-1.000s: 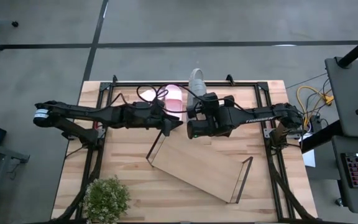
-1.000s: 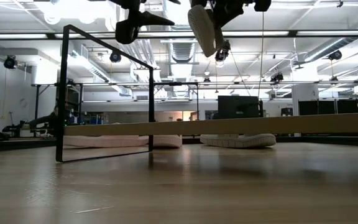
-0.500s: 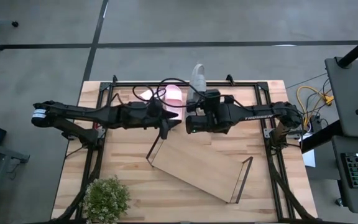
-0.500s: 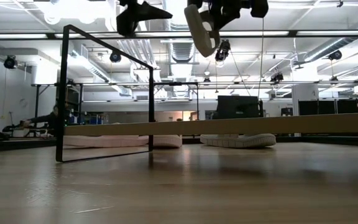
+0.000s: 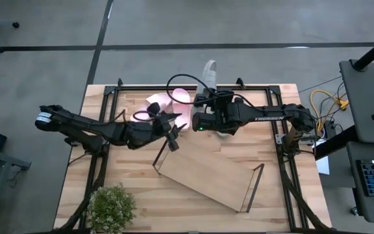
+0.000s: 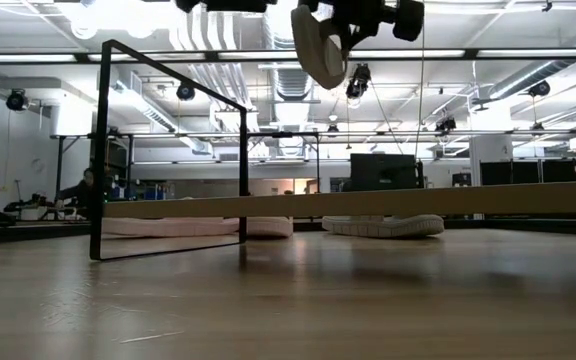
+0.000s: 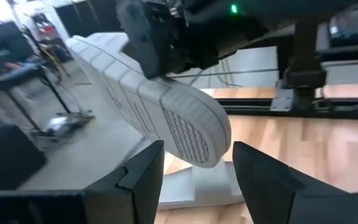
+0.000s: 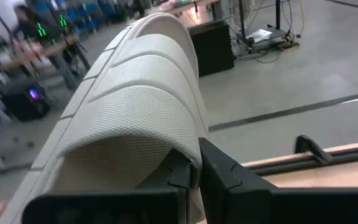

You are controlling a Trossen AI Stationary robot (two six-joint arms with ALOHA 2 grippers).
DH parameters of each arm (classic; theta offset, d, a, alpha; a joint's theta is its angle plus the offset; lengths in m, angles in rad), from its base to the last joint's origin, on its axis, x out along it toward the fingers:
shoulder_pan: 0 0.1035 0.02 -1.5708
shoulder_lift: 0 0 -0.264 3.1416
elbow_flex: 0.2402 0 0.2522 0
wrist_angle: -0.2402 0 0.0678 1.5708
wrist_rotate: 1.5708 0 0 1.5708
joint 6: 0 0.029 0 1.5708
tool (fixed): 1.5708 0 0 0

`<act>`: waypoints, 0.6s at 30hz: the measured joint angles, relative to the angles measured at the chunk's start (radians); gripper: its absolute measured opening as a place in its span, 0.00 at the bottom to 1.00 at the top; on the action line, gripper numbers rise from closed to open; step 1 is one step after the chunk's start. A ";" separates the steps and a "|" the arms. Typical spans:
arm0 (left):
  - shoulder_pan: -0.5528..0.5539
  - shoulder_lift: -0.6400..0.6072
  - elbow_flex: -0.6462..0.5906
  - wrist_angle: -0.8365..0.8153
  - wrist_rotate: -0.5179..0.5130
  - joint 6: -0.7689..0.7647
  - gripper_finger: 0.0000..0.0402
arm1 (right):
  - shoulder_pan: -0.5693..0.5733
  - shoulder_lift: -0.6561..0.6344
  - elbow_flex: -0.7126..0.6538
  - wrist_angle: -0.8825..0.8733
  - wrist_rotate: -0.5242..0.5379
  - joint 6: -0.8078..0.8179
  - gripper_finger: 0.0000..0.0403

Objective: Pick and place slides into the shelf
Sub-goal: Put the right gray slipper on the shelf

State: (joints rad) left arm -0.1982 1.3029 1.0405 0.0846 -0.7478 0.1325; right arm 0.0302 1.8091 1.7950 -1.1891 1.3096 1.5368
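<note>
Right wrist view: the right gripper's (image 8: 191, 177) fingers are clamped on the strap of a grey slide (image 8: 135, 106), held high above the tabletop (image 5: 135, 188). In the high view it hangs at 12 o'clock from the shelf (image 5: 206, 172). The left gripper (image 5: 172, 133), fingers apart and empty, sits just beside it.

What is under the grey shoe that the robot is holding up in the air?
The right gripper holds the grey slide high up. Below it is another grey slide lying on the table. The shelf's top surface is hidden from table height.
</note>
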 joint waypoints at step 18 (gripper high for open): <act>-0.032 0.132 0.006 0.203 -0.227 0.041 0.44 | -0.056 0.006 0.000 0.123 0.063 -0.112 0.02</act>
State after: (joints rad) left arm -0.2302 1.4353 1.0470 0.2876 -0.9749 0.1738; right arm -0.0254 1.8153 1.7950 -1.0660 1.3729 1.4244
